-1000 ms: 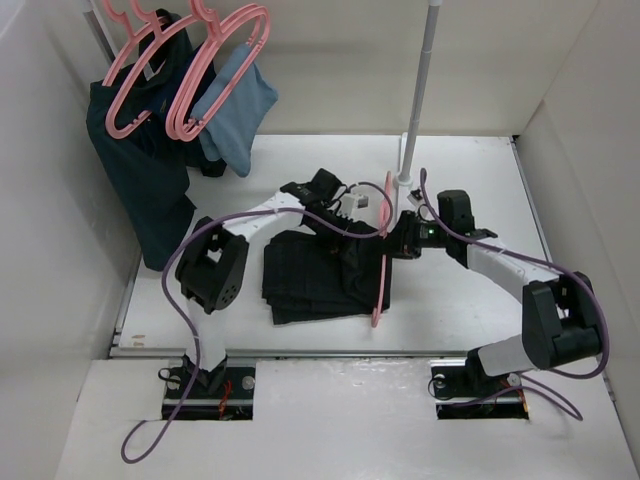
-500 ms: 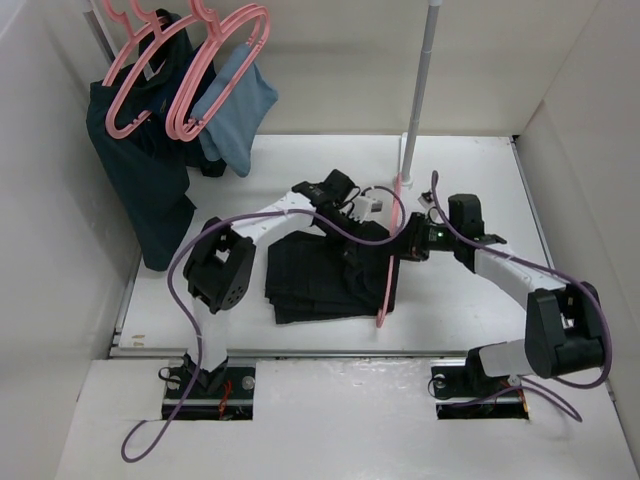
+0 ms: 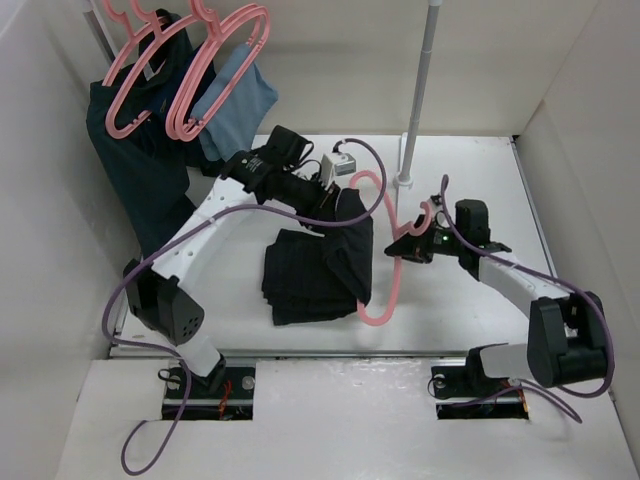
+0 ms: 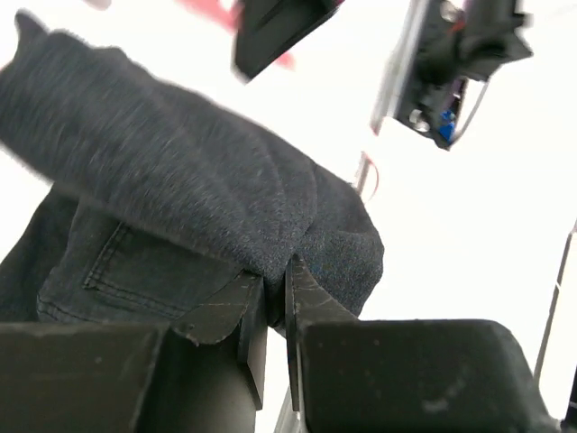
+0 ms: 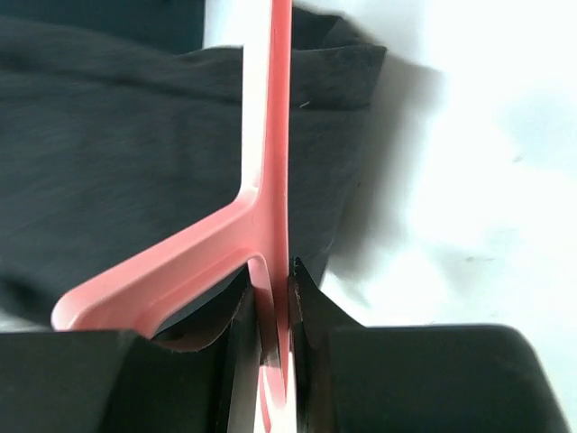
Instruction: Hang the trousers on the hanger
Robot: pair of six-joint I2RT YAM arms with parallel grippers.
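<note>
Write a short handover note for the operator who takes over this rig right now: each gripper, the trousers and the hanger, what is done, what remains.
Left gripper: shut on a fold of the trousers, holding that end raised; the rest lies folded on the table.
Right gripper: shut on the hanger, held just right of the trousers.
Done: both things gripped.
Left: the trousers are not yet draped over the hanger; probably pull the raised end on over the bar and lay it down.
</note>
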